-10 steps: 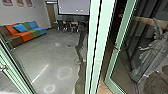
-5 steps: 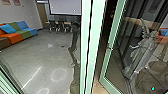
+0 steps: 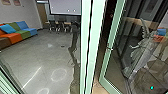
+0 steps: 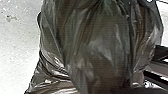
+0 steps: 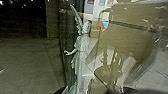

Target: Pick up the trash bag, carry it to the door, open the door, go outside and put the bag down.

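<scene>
1. Risk, collision: the door (image 3: 115,30) appears ajar, its free edge apart from the post (image 3: 95,45). A turn taken too tightly could drive an arm or the base into either.
2. Risk, glass: the pane (image 5: 130,45) looks near the right wrist; a forward swing could strike it. Reflections may mislead the judging of clearance.
3. Risk, bag: the thin film could snag on the door's edge and tear, or the load swing and slip.
4. Bag (image 4: 100,55): bunched, directly before the left wrist, pale floor (image 4: 17,50) beyond. Hanging or resting: undetermined.
5. Left hand: opening cannot be told; grip on the bag likely, unconfirmed.
6. Right hand: opening and contact cannot be told.
</scene>
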You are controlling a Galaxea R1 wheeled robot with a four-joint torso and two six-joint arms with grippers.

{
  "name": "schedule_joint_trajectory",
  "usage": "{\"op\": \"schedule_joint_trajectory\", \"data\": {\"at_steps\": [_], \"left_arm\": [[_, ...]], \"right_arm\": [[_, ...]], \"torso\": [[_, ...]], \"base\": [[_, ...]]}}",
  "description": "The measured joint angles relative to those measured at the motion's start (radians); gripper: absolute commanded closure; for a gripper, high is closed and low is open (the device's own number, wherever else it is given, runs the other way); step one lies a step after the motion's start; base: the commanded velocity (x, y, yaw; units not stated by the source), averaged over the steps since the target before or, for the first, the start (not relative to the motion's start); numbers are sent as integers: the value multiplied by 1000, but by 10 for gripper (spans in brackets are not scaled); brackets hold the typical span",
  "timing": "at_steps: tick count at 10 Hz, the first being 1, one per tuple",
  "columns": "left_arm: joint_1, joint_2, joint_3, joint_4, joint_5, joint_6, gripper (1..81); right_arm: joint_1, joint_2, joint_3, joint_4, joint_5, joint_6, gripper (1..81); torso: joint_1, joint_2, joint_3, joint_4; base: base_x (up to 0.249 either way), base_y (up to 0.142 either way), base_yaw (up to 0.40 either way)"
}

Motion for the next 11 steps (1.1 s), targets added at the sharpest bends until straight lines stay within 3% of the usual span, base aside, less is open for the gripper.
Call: {"op": "schedule_joint_trajectory", "data": {"at_steps": [6, 9, 11], "left_arm": [[1, -7, 0, -22, 0, 0, 811], [1, -14, 0, -28, 0, 0, 811], [0, -7, 0, -28, -1, 0, 811]], "right_arm": [[-58, 221, -219, 11, 68, -1, 10], [-84, 226, -246, 20, 134, -1, 10], [-175, 190, -199, 44, 97, -2, 10]], "torso": [[0, 0, 0, 0], [0, 0, 0, 0], [0, 0, 0, 0]], "base": [[0, 0, 0], [0, 0, 0], [0, 0, 0]]}}
